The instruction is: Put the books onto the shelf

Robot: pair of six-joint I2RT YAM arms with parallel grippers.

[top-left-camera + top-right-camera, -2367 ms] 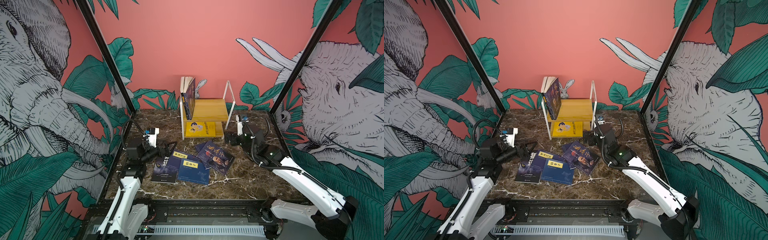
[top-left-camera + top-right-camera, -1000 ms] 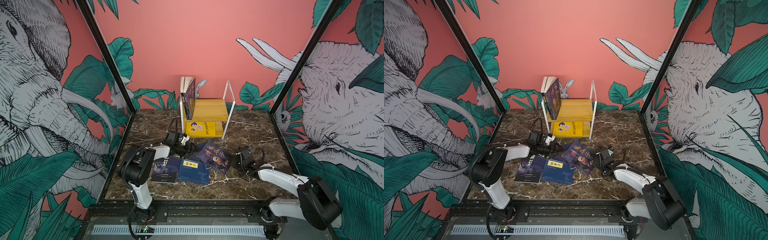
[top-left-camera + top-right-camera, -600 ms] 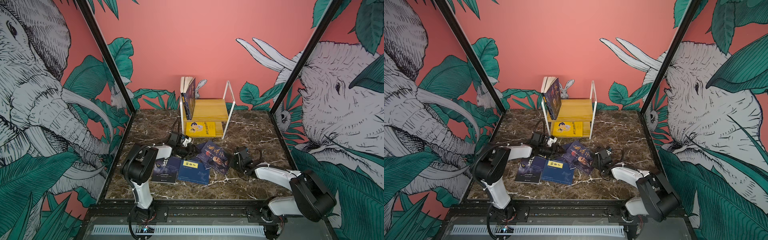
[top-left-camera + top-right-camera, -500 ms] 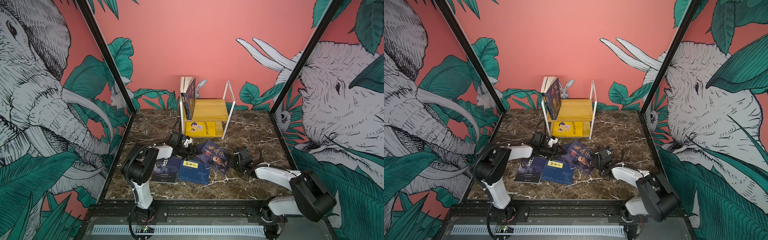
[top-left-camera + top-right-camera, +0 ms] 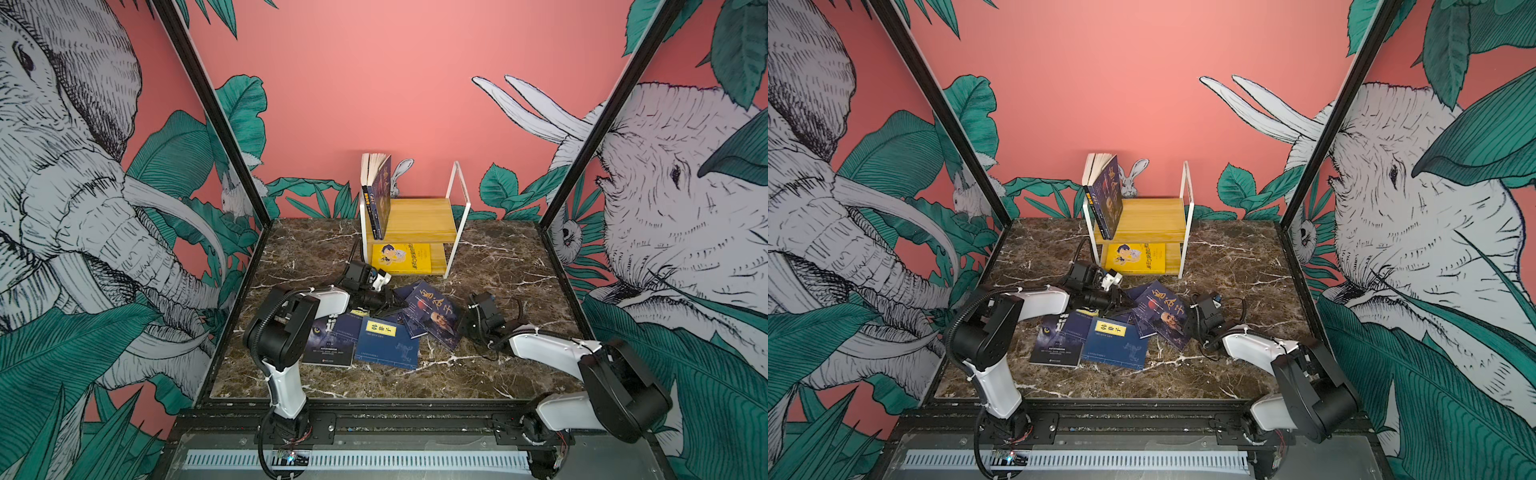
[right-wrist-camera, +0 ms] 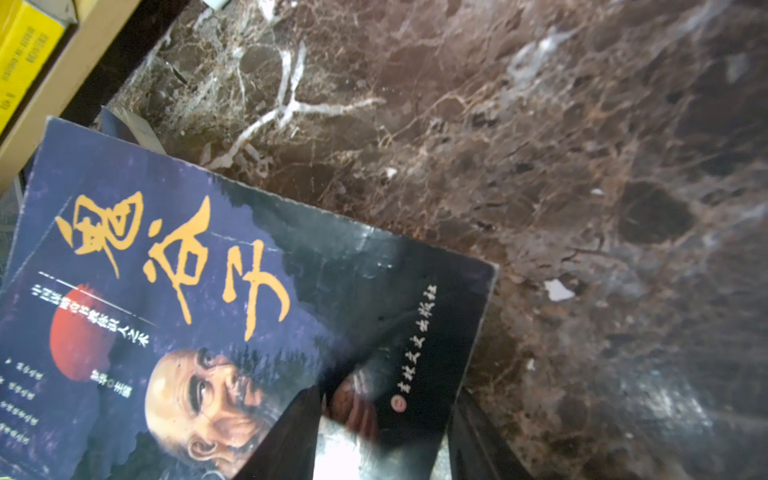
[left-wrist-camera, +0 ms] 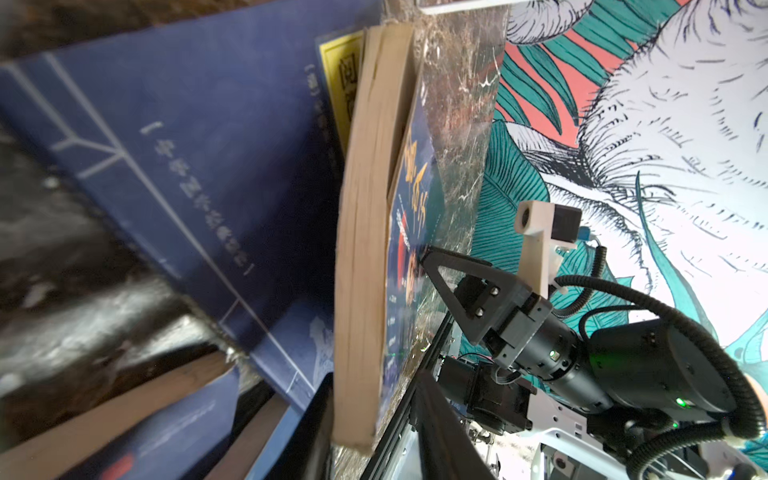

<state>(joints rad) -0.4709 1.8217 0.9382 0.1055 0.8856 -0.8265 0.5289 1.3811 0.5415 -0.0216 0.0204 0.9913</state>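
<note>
Two claws on one purple-blue old-man-portrait paperback in front of yellowish wood-board white-frame shelf: L claw straddles its page edge, grip unclear; R claw half-spread, fingertip on cover. Also there: 3 navy bks, 1 black wolf-eye bk.

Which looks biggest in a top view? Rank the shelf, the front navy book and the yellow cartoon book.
Largest to smallest:
shelf
front navy book
yellow cartoon book, which lies farther back and partly hidden, so less sure.
</note>
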